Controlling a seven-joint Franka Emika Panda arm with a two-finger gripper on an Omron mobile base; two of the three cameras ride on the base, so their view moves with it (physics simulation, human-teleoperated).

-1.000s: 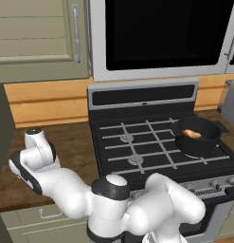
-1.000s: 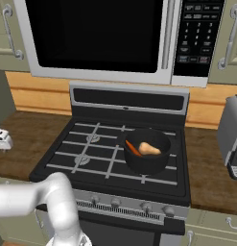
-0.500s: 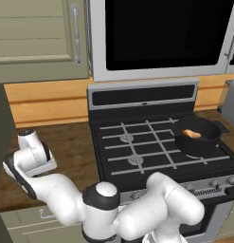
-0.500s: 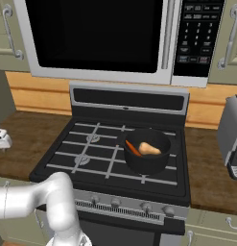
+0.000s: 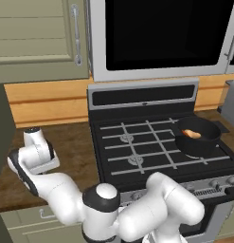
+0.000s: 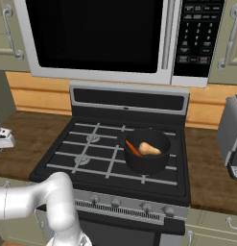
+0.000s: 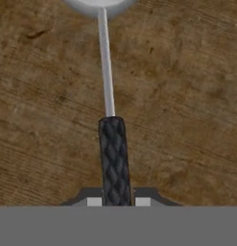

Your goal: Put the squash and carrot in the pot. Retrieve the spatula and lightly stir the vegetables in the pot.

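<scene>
Squash [image 6: 150, 149] and carrot [image 6: 132, 147] in pot [image 6: 145, 161]. Arm has swung lower over counter [image 5: 80, 152] left of stove; fingers [image 7: 94, 201] now straddle spatula [image 7: 114, 158] handle, grip uncertain. Lift next.

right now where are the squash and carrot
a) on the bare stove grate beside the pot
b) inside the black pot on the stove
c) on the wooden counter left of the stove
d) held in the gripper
b: in the right base view the squash and the carrot lie together inside the pot, which stands on the stove.
</scene>
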